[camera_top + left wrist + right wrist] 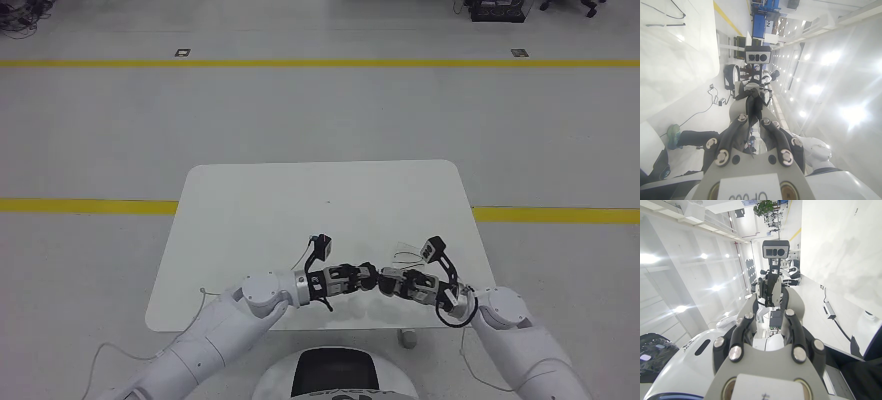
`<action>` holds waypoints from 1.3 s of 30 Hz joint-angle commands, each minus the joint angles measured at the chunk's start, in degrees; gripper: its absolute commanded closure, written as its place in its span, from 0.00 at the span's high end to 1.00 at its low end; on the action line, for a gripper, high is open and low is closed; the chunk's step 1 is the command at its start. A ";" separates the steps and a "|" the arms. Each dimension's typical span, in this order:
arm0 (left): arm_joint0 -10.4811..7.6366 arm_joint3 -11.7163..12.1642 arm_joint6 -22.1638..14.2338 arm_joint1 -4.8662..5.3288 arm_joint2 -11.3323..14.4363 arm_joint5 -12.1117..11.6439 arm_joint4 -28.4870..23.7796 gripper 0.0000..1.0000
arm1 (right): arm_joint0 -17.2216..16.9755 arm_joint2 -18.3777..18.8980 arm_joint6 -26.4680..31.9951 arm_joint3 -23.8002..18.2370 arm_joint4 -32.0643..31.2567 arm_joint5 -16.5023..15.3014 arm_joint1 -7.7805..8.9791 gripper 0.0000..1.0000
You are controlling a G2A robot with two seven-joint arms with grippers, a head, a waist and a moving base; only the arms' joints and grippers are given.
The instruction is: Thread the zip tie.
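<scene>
My left end effector [368, 278] is pinched together on the black zip tie [750, 147], whose length runs 9-to-3 o'clock. My right end effector [384, 281] faces it, fingers apart.

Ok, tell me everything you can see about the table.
The table is white, with a smooth, plain top and rounded corners, and looks like a wide rectangle from above. It stands on a pale floor marked with yellow lines. The left gripper and right gripper face each other tip to tip above its near part.
</scene>
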 commanded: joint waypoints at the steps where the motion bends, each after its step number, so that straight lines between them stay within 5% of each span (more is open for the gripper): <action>1: 0.05 0.02 -0.07 0.06 -0.13 -0.71 0.41 0.00 | -0.18 0.33 -0.16 -0.06 0.23 -0.12 0.06 1.00; 9: 0.44 0.57 1.42 0.61 -0.51 -7.91 8.38 0.00 | -1.10 2.18 -1.01 -0.19 2.44 -0.65 0.29 1.00; 13: 1.23 -1.45 2.60 0.83 -1.28 -7.91 12.84 0.00 | -1.39 2.52 -1.67 -0.15 4.04 -0.57 0.23 1.00; 21: 1.76 -1.01 2.60 0.86 -1.24 -7.91 13.24 0.00 | -1.42 2.63 -2.34 0.07 4.58 -0.35 0.19 1.00; 25: 1.64 -2.53 7.94 0.90 -1.06 -7.91 21.75 0.00 | -1.42 2.63 -2.34 0.07 4.58 -0.35 0.19 1.00; 35: 6.09 -7.18 13.43 2.21 -5.93 -7.91 28.70 0.00 | -1.42 2.63 -2.34 0.07 4.58 -0.35 0.19 1.00; 39: 7.33 -8.97 12.95 2.70 -8.03 -7.91 28.13 0.00 | -1.42 2.63 -2.34 0.07 4.58 -0.35 0.19 1.00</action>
